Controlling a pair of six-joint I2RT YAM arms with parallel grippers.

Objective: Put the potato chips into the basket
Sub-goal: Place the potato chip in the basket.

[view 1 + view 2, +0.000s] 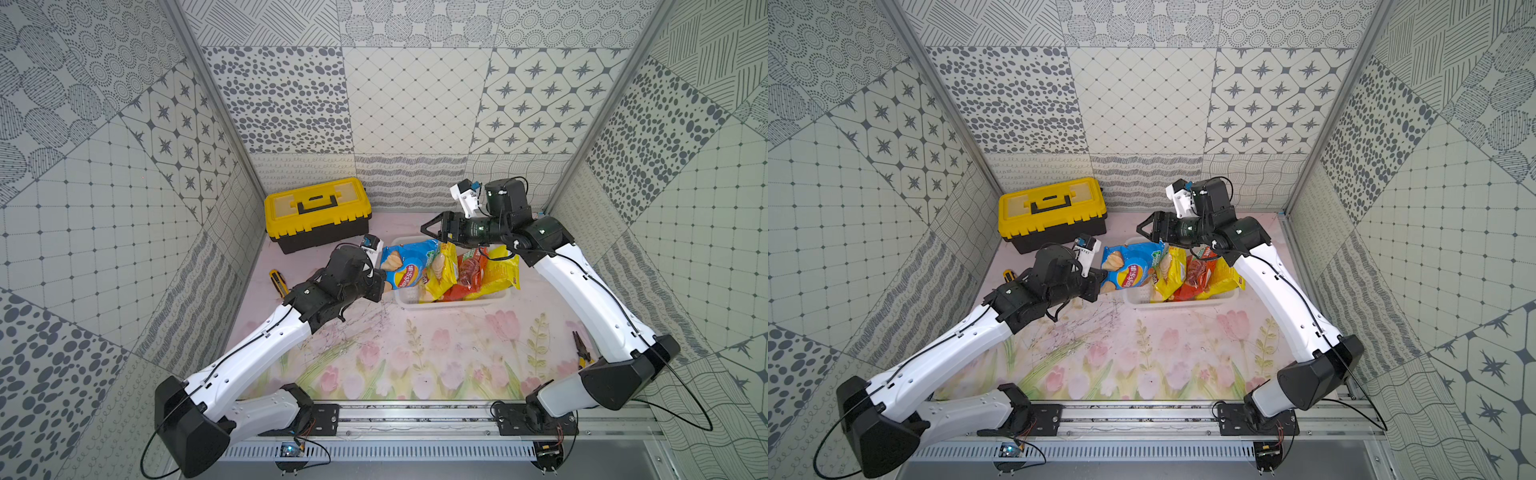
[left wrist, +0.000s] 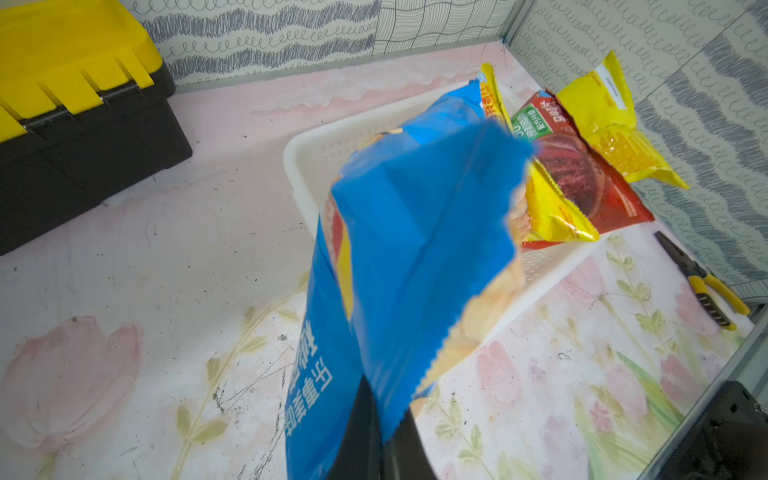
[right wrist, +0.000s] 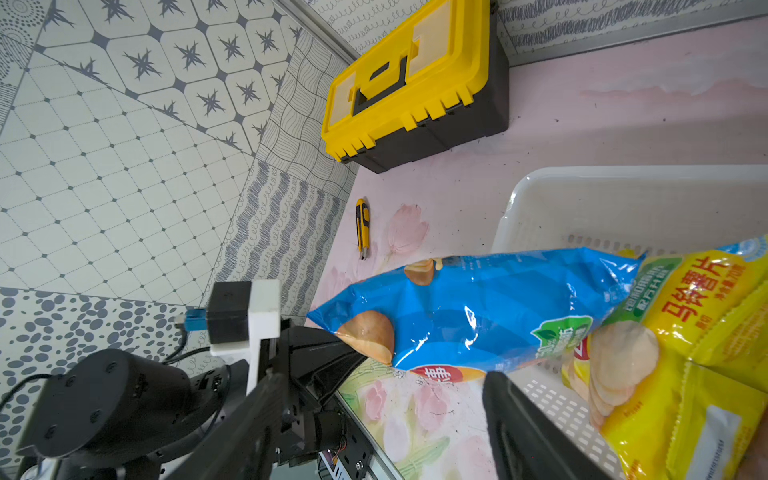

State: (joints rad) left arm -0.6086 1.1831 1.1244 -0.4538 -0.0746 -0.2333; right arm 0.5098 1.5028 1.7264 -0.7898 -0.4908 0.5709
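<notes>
The white basket (image 1: 453, 305) (image 1: 1183, 306) holds a yellow chip bag (image 1: 442, 270), a red bag (image 1: 467, 274) and a second yellow bag (image 1: 498, 270), all leaning and sticking up over its rim. A blue chip bag (image 1: 405, 266) (image 1: 1131, 266) (image 3: 478, 316) lies across the basket's left end, against the first yellow bag. My left gripper (image 1: 380, 276) (image 2: 388, 419) is shut on the blue bag's (image 2: 415, 232) crimped edge. Above the basket's far side, my right gripper (image 1: 428, 228) (image 3: 374, 415) hangs open and holds nothing.
A yellow-and-black toolbox (image 1: 318, 212) stands at the back left. A yellow utility knife (image 1: 278, 282) lies by the left wall beside my left arm. Yellow-handled pliers (image 1: 582, 353) lie by the right wall. Patterned walls close in three sides.
</notes>
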